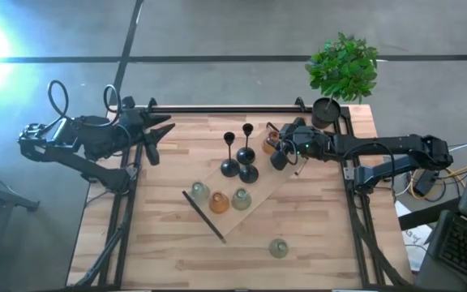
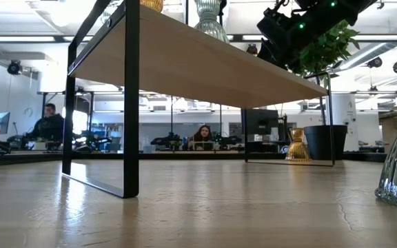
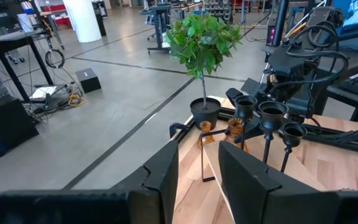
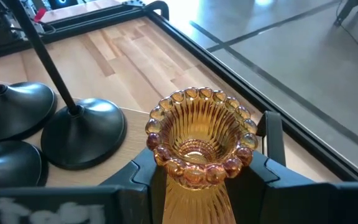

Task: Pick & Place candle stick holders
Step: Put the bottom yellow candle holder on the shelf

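Observation:
A raised wooden shelf (image 1: 276, 188) stands on the table. On it are three black candle stick holders (image 1: 239, 166) and three glass ones (image 1: 219, 201), amber and pale green. Another pale glass holder (image 1: 278, 248) stands on the table near the front edge. My right gripper (image 1: 280, 154) is at the shelf's far right end, beside the black holders, shut on an amber glass holder (image 4: 197, 134). A second amber holder (image 2: 296, 145) stands on the table by the plant pot. My left gripper (image 3: 197, 174) waits open at the table's far left, touching nothing. My right gripper pinches the amber glass holder between its two fingers (image 4: 271, 146), on the ribbed body (image 4: 191, 193) just under the beaded rim. The holder stands upright, its cup opening up. Its foot is hidden by the gripper, so I cannot tell whether it rests on the shelf.
A black pot with a green plant (image 1: 343, 69) stands at the table's far right corner, close behind the right gripper. A black rail (image 1: 217, 109) runs along the far edge. Bare wood lies on the near side of the table (image 1: 160, 251).

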{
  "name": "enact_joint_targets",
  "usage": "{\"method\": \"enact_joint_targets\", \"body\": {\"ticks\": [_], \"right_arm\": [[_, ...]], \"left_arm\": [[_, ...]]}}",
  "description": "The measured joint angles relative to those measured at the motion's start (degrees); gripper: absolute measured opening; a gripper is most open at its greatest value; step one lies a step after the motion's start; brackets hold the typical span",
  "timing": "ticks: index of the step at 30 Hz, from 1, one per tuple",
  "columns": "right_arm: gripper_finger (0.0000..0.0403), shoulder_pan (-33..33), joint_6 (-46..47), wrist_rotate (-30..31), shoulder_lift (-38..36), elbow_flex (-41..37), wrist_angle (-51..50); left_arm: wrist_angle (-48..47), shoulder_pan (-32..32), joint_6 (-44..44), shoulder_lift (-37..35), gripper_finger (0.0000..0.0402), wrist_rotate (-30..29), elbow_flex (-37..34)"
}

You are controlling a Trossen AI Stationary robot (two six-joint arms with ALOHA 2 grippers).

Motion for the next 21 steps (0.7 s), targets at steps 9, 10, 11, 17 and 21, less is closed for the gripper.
{"method": "enact_joint_targets", "body": {"ticks": [9,10,11,17,21], "right_arm": [[0.0117,-0.5,-0.5,0.1,0.0,0.0,0.0],[0.0117,-0.6,-0.5,0.2,0.0,0.0,0.0],[0.0117,-0.6,-0.6,0.3,0.0,0.0,0.0],[0.0130,-0.6,-0.6,0.4,0.0,0.0,-0.1],[0.0157,-0.6,-0.8,0.6,0.1,-0.1,-0.3]], "left_arm": [[0.0,0.0,-0.1,0.0,0.0119,0.0,0.0],[0.0,0.0,-0.1,0.0,0.0119,0.0,0.0],[0.0,0.0,-0.1,0.0,0.0119,0.0,0.0],[0.0,0.0,-0.2,0.0,0.0119,0.0,0.0],[0.0,0.0,-0.2,0.0,0.0119,0.0,0.0]]}}
